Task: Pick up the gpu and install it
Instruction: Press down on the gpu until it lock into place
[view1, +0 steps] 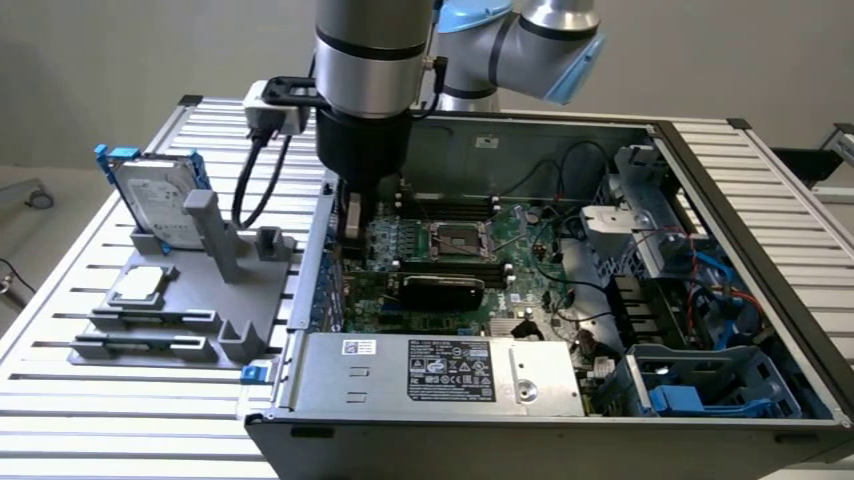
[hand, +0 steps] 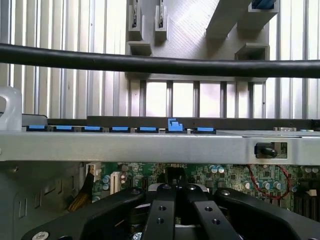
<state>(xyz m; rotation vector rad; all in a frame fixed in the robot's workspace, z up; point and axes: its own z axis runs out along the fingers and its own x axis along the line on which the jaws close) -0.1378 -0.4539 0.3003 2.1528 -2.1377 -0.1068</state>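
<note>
1. The gpu (view1: 442, 290), a slim card with a black plastic shroud, lay inside the open grey metal computer case (view1: 747, 200), on the green motherboard (view1: 514, 235).
2. The black gripper (hand: 176, 200) hung over the motherboard near the case wall, fingers pressed together, holding nothing.

Even, diffuse light filled the exterior view, bright and without hard shadows. The slatted table (view1: 80, 330) gleamed pale along its near edge, while the computer case (view1: 747, 300) interior stayed darker. In the wrist view, the slats glared almost white, a black cable (hand: 160, 64) blurred across close up, and the motherboard (hand: 235, 177) lay dim.
</note>
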